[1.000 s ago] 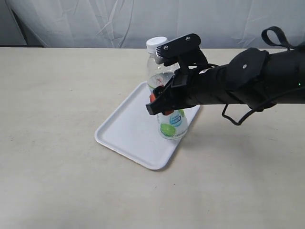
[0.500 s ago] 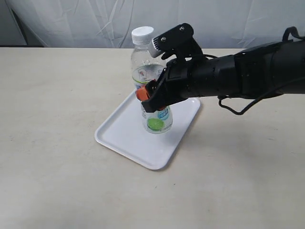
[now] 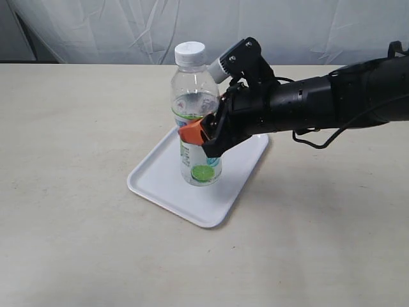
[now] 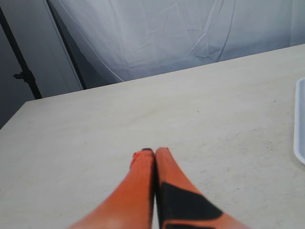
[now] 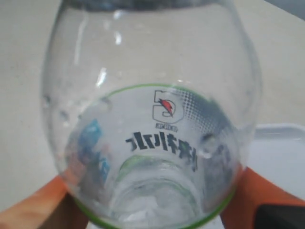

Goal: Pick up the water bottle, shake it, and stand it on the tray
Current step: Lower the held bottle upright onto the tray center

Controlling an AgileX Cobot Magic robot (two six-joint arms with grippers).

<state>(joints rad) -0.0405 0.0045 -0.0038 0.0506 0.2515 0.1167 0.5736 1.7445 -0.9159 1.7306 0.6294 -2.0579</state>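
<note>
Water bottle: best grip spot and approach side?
Mid-body of the water bottle, at the label, side-on from the right, as the right gripper holds it: upright, wall straight there, tapering above to the cap.

This looks like a robotics lab test station rather than a home or shop. A plain beige worktop fills the scene, and a wrinkled white cloth backdrop hangs behind it as a screen. In the left wrist view, a black stand pole with a clamp stands by a grey wall panel at the cloth's edge. A black robot arm with loose black cable reaches over the worktop. The staged props there are a white tray and a water bottle.
</note>
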